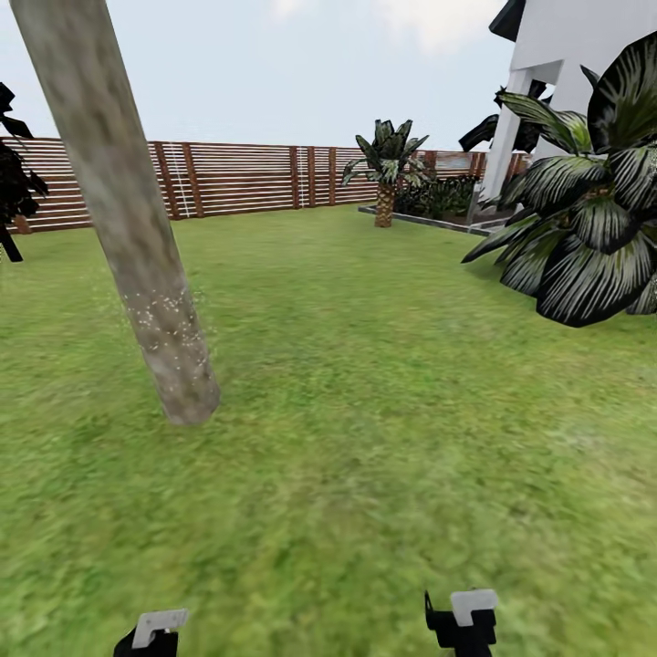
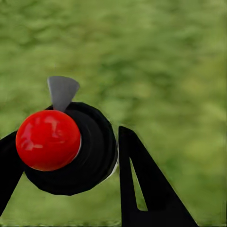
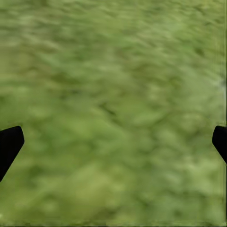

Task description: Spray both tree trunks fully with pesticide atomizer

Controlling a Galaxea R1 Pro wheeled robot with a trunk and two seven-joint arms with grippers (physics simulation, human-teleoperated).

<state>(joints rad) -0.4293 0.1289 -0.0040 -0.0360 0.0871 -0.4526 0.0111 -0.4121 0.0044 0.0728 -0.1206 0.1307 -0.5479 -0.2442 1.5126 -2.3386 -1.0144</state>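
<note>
A thick, pale grey-brown tree trunk (image 1: 137, 246) leans across the left of the head view, rooted in the lawn. Pale whitish pesticide specks (image 1: 164, 315) dot its lower part. In the left wrist view, my left gripper (image 2: 66, 142) is shut on the pesticide atomizer (image 2: 90, 156), a black round body with a red ball (image 2: 47, 139) and a grey nozzle (image 2: 62, 90), held above grass. My right gripper (image 3: 116, 139) is open over bare grass, with nothing between its fingers. Both grippers peek in at the head view's lower edge: left (image 1: 151, 634), right (image 1: 465, 620).
The lawn (image 1: 383, 411) stretches ahead to a brown slatted fence (image 1: 246, 178). A small palm (image 1: 387, 169) stands at the back, and a large dark-leaved plant (image 1: 584, 210) at the right beside a white building (image 1: 566, 55). A black-foliaged tree (image 1: 14, 192) shows at the left edge.
</note>
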